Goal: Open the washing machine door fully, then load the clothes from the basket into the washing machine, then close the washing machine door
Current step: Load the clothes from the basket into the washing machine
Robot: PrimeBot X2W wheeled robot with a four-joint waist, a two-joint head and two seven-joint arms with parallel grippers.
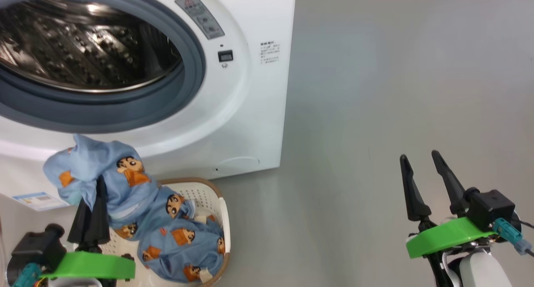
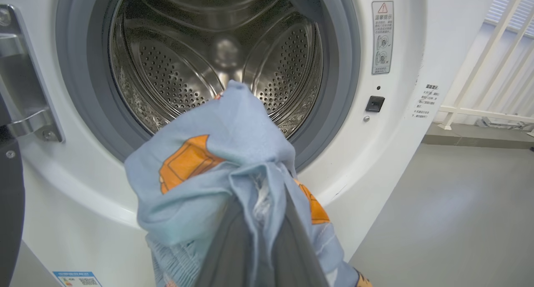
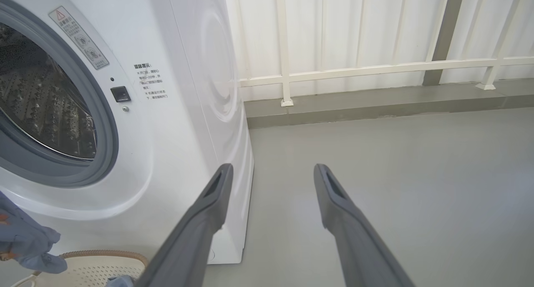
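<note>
Pinching clothes (image 1: 125,195) over one basket (image 1: 224,220), left pincer (image 1: 99,187)

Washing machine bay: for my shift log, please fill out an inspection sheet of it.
Surface: smooth grey floor.
Job's things: washing machine stands open, no clothes seen in drum; clothes hang partly out of basket.
Clutter: nothing seen.
Grippers: left gripper shut on clothes; right gripper open, empty.
Cables: teal plug with cable at right wrist.
Surroundings: white railing behind.
</note>
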